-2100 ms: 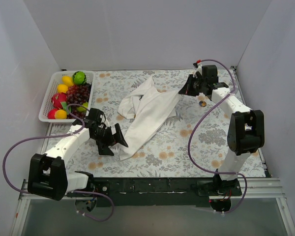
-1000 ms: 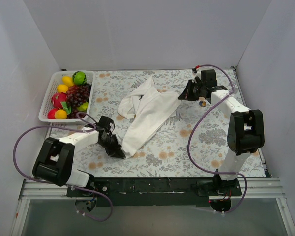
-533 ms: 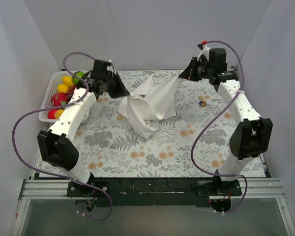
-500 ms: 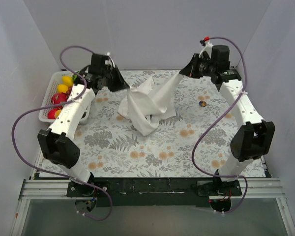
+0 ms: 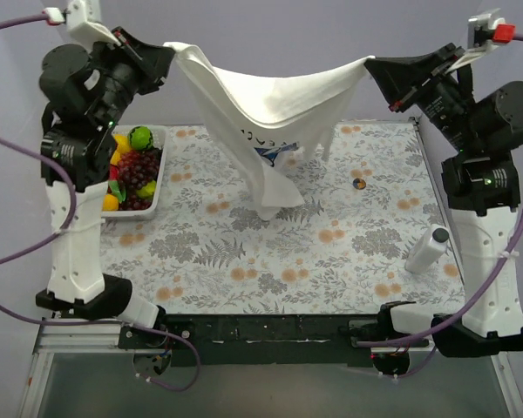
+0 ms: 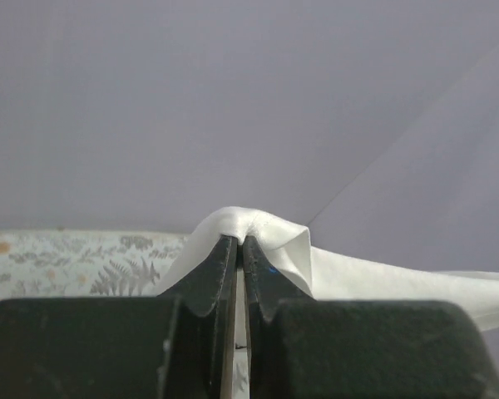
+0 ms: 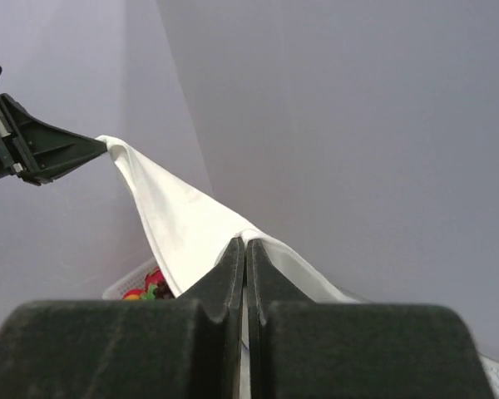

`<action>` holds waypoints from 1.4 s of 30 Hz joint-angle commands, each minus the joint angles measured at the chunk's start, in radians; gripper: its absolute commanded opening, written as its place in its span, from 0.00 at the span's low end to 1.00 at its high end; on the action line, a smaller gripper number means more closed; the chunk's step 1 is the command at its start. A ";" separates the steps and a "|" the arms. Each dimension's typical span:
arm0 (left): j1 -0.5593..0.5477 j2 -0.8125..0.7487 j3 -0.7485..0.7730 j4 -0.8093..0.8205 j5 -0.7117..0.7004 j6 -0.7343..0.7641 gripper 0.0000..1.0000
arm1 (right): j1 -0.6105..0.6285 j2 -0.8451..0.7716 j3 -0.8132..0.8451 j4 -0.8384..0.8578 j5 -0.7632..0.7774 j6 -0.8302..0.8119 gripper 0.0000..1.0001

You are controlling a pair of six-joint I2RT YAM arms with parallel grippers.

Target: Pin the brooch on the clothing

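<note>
The clothing (image 5: 270, 100), a white T-shirt with a small blue-and-white logo (image 5: 272, 150), hangs stretched high above the table between both arms. My left gripper (image 5: 173, 50) is shut on its upper left corner; the left wrist view shows white fabric (image 6: 258, 237) pinched at the tips of my left gripper (image 6: 239, 243). My right gripper (image 5: 371, 66) is shut on the upper right corner, and in the right wrist view cloth (image 7: 183, 220) runs from my right gripper (image 7: 246, 245) across to the left one. The brooch (image 5: 358, 184), a tiny round disc, lies on the floral cloth under the shirt's right side.
A white basket (image 5: 153, 202) of toy fruit stands at the left, partly behind the left arm. A grey floral cloth (image 5: 270, 261) covers the table. A white cylinder sits on the table at the right side. Grey walls enclose three sides.
Both arms have risen high and spread apart, lifting the T-shirt off the table and stretching it out between them. The brooch stays where it lay.
</note>
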 commanded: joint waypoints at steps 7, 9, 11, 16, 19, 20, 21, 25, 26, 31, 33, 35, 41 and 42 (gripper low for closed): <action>0.000 -0.200 -0.019 0.099 0.040 0.060 0.00 | -0.004 -0.132 0.012 0.140 0.041 0.025 0.01; 0.000 -0.198 -0.025 0.091 0.027 0.064 0.00 | -0.004 -0.132 0.012 0.132 0.055 0.013 0.01; 0.000 -0.183 -0.039 0.082 0.003 0.089 0.00 | -0.005 -0.130 0.000 0.131 0.075 0.002 0.01; -0.002 -0.114 -0.045 0.041 -0.054 0.125 0.00 | -0.005 -0.086 -0.045 0.105 0.107 -0.027 0.01; 0.005 -0.034 -0.027 0.019 -0.098 0.144 0.00 | -0.005 -0.031 -0.073 0.114 0.120 -0.024 0.01; 0.011 0.007 -0.010 0.016 -0.095 0.139 0.00 | -0.004 -0.012 -0.067 0.115 0.120 -0.021 0.01; 0.021 0.028 -0.001 0.016 -0.070 0.130 0.00 | -0.005 0.009 -0.059 0.112 0.121 -0.021 0.01; 0.139 0.104 0.018 0.068 0.053 0.054 0.00 | -0.005 0.144 0.024 0.150 0.085 -0.017 0.01; 0.150 0.122 0.036 0.074 0.063 0.043 0.00 | -0.007 0.167 0.054 0.143 0.063 -0.006 0.01; 0.219 0.205 0.183 0.175 0.104 -0.063 0.00 | -0.005 0.290 0.326 0.068 0.054 0.020 0.01; 0.230 0.196 0.182 0.226 0.115 -0.091 0.00 | -0.004 0.275 0.351 0.094 0.049 0.034 0.01; 0.235 0.179 0.182 0.288 0.124 -0.109 0.00 | -0.005 0.247 0.339 0.118 0.054 0.043 0.01; 0.236 0.106 0.176 0.321 0.141 -0.088 0.00 | -0.004 0.114 0.239 0.177 0.086 0.016 0.01; 0.236 0.092 0.167 0.311 0.141 -0.079 0.00 | -0.005 0.088 0.228 0.172 0.088 0.011 0.01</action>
